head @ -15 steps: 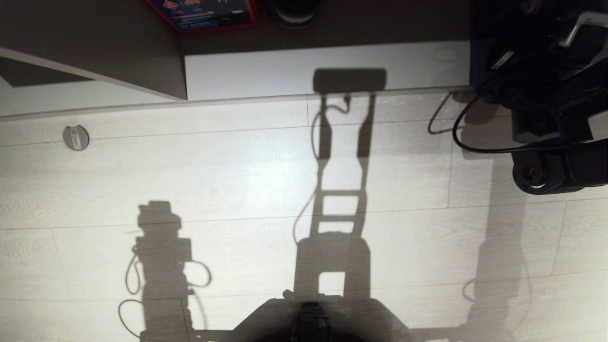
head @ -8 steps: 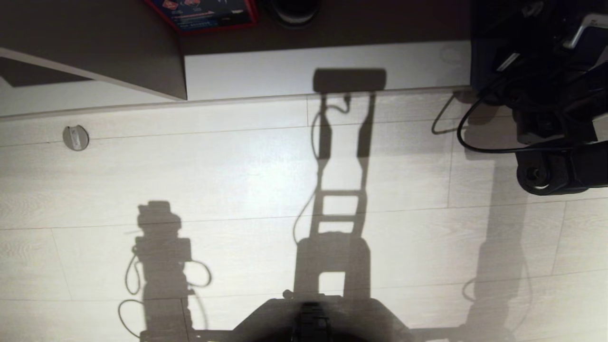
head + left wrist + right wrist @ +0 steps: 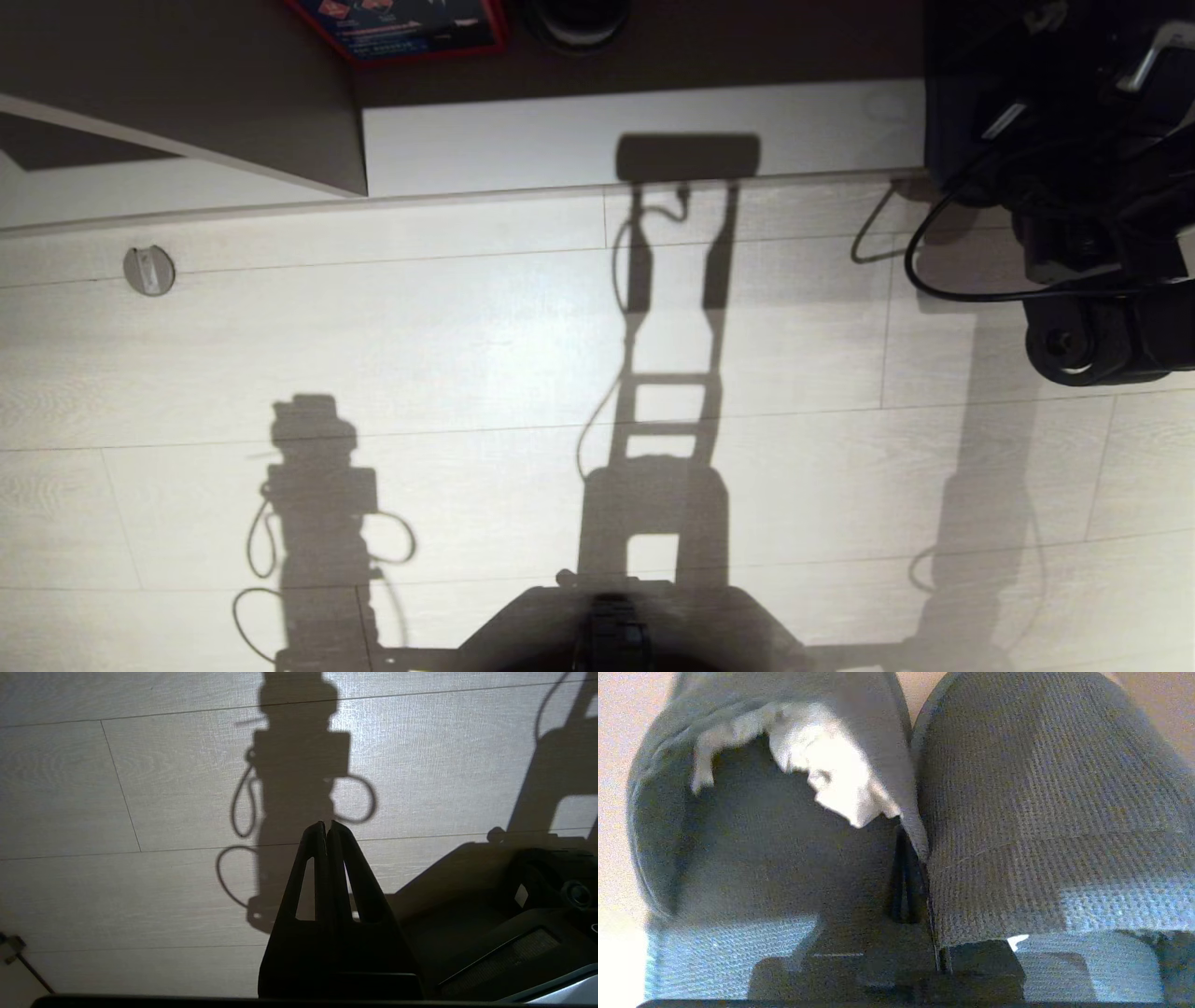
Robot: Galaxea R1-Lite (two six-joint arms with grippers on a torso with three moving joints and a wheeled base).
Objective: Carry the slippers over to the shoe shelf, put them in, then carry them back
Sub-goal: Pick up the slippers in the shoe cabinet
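The two slippers fill the right wrist view side by side, both dark grey woven fabric. One slipper (image 3: 752, 872) shows its opening and a pale lining patch, the other slipper (image 3: 1041, 812) shows its closed upper. My right gripper (image 3: 908, 858) is shut on their touching inner edges; one finger is hidden under the fabric. In the head view the right arm (image 3: 1102, 317) is a dark mass at the far right, by the shoe shelf's pale base board (image 3: 560, 140) and taupe divider panel (image 3: 280, 121). My left gripper (image 3: 326, 826) hangs shut and empty above the floor.
A red-edged box (image 3: 401, 28) and a dark round object (image 3: 579, 23) sit deep in the shelf. A small round fitting (image 3: 149, 271) is set in the pale plank floor at the left. The robot's base (image 3: 616, 635) and its shadows fall across the floor in front.
In the head view the right arm's wrist and cable have drifted slightly to the right and toward me. The shelf, the floor and the left arm's shadow are unchanged.
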